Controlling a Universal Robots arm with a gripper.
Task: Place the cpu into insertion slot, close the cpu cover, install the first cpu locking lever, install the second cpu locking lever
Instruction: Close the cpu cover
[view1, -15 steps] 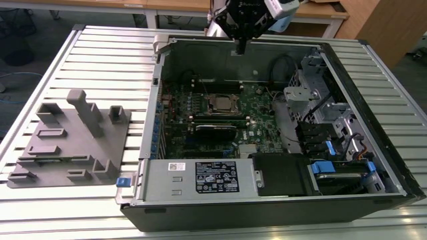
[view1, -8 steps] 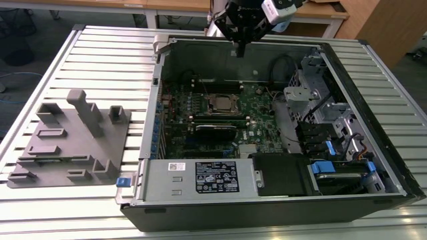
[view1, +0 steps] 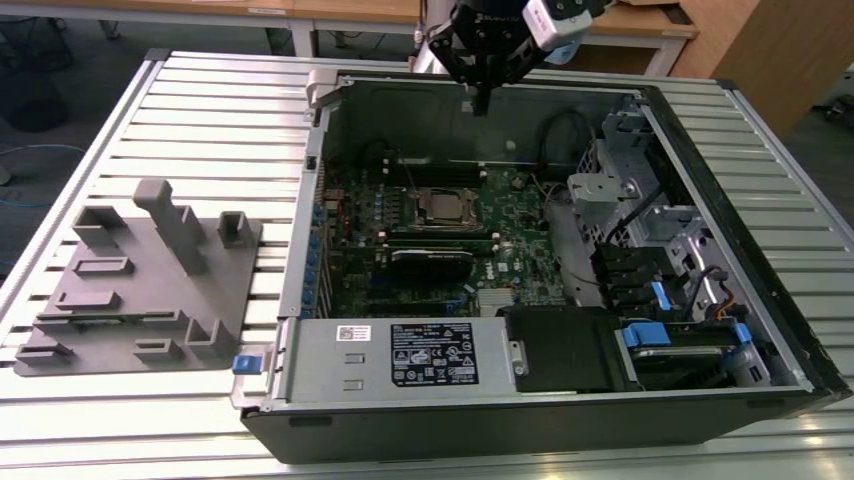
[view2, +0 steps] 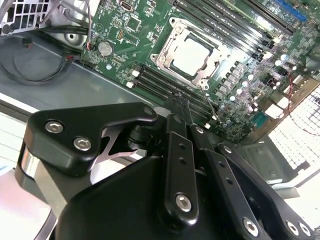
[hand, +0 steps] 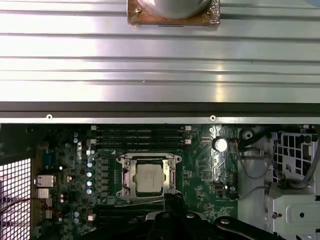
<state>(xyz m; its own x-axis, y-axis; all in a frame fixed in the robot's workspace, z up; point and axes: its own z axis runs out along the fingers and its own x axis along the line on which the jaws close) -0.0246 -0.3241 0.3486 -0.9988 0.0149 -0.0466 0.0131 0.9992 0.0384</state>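
Note:
The cpu (view2: 192, 54) (hand: 149, 178) lies flat in the insertion slot (view1: 445, 207) on the green board, its silver face showing. The cpu cover (view2: 166, 56) (hand: 125, 178), a thin silvery frame, lies down around it. A thin metal lever (view2: 209, 102) runs out from one corner of the socket; whether it is latched cannot be told. My gripper (view1: 481, 103) (view2: 181, 98) (hand: 171, 198) hangs high over the case's far wall, well above and clear of the socket. Its black fingers are shut together on nothing.
The open computer case (view1: 300, 250) lies on a slatted metal table (view1: 200, 100). Long black memory slots (view2: 165, 90) flank the socket. A power supply (view1: 400, 355) and drive bays with blue tabs (view1: 667, 300) fill the near side. A grey fixture block (view1: 140, 280) stands at the exterior view's left.

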